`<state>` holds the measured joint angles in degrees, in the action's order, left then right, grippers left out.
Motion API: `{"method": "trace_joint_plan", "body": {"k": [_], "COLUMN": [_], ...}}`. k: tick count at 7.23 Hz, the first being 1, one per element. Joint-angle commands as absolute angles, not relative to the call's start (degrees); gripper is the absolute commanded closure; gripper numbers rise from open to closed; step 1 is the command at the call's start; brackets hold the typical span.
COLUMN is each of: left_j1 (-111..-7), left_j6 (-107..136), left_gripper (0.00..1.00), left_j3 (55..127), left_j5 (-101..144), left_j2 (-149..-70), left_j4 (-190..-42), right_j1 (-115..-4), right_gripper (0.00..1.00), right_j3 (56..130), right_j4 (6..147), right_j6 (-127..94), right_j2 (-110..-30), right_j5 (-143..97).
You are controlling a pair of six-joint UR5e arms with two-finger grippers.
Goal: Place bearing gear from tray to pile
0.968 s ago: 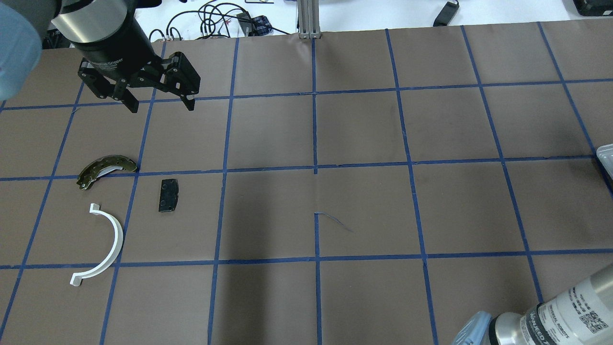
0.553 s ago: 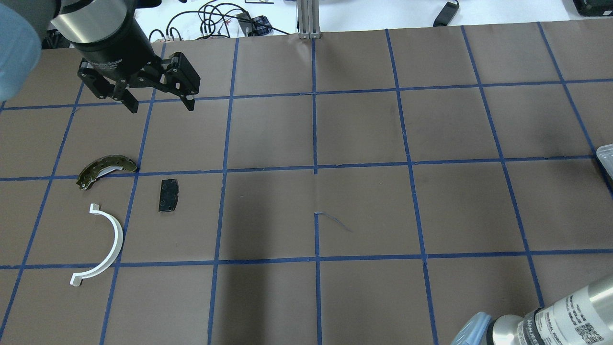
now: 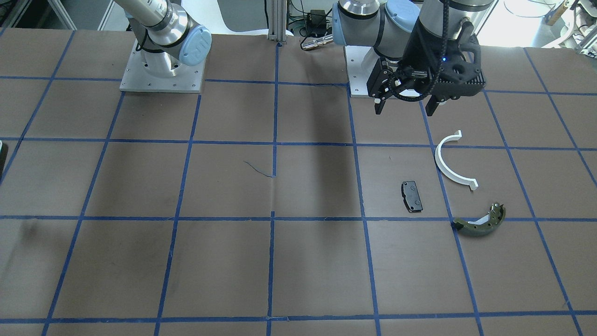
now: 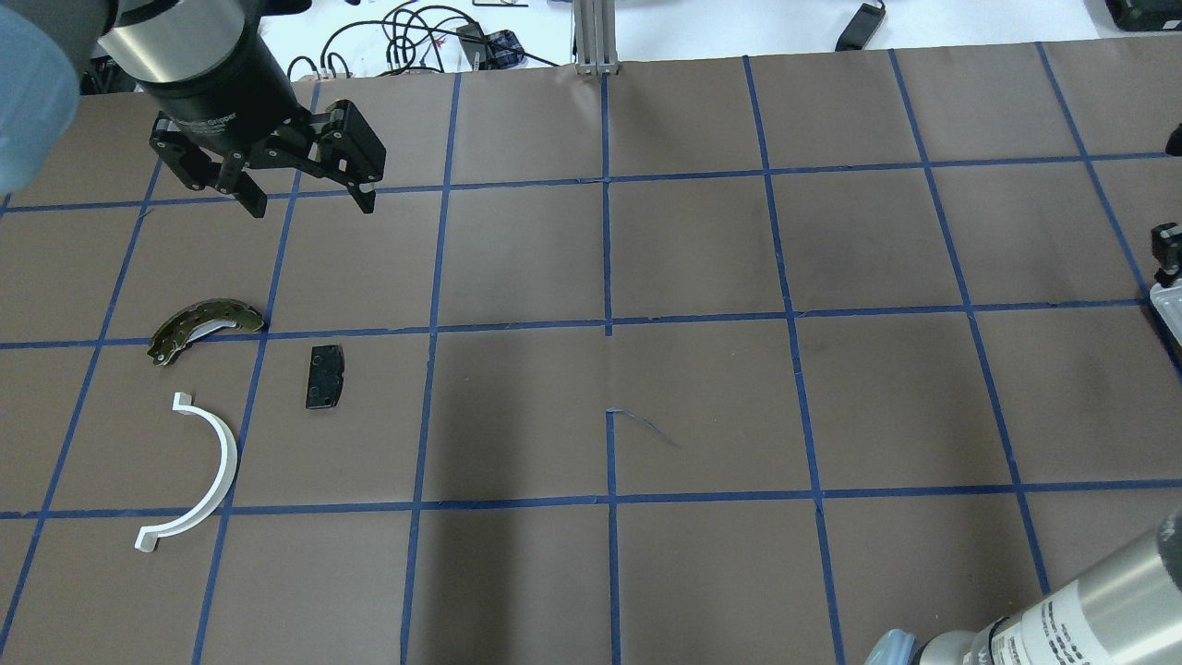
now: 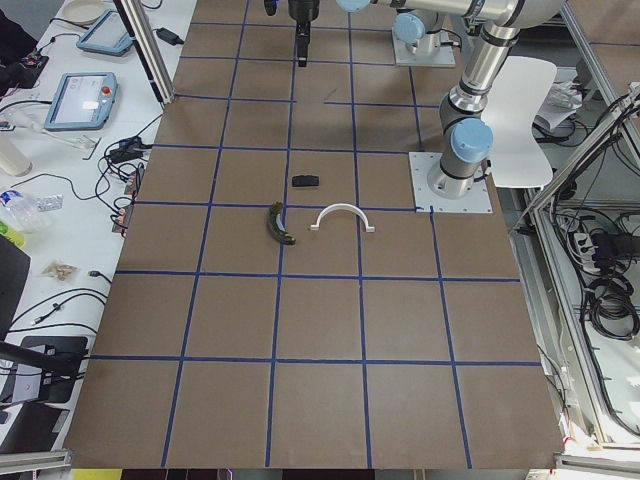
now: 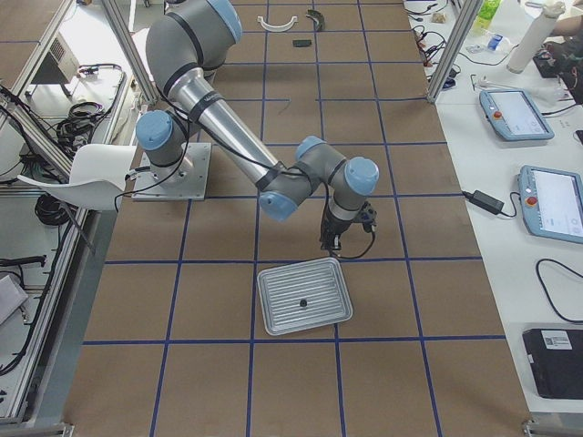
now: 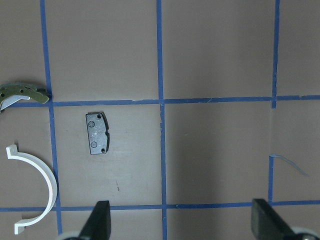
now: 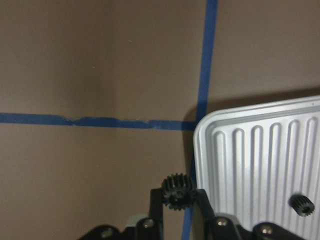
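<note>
Front, left gripper (image 3: 405,111): fingers spread wide, nothing between them, hanging above the table (image 3: 298,261).
Front, pile: white half-ring (image 3: 450,163), black brake pad (image 3: 412,196) and olive brake shoe (image 3: 480,223), flat on the table, apart from one another.
Overhead, left gripper: raised over the far side of the pile, beyond the brake shoe.
Right side, tray (image 6: 282,314): flat on the table, just beside the right gripper (image 6: 330,244), with a second gear (image 6: 301,301) lying inside.
Left wrist, brake pad: ahead of the wide-set fingertips, half-ring and brake shoe at the view's left edge.
Right wrist, bearing gear (image 8: 179,191): pinched between the right fingertips, just off the tray's corner, over blue tape.
</note>
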<state>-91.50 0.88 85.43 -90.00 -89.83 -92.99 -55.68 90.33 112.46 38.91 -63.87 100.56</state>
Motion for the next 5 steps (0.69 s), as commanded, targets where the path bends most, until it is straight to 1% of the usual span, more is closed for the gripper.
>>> {"method": "trace_joint_plan", "body": {"k": [1,3,5], "left_j1": [-91.49,-91.58,-91.58], "left_j6": [0.88,0.88,0.88], "left_gripper": [0.00,0.00,0.00], "left_j3": [85.43,85.43,85.43], "left_j5": [-90.00,-90.00,-90.00], "left_j2": [-89.82,-89.82,-89.82], "left_j4": [-92.99,-92.99,-92.99], "right_j1": [-66.05,-76.50,-89.84], "right_gripper": [1.00,1.00,1.00], "right_j3": [90.35,90.35,90.18], "right_j4": [112.33,112.32,113.02], "right_j6": [28.53,20.43,2.04], "right_j2": [-64.07,-64.25,-64.07], "right_j5": [98.28,97.12,93.80]}}
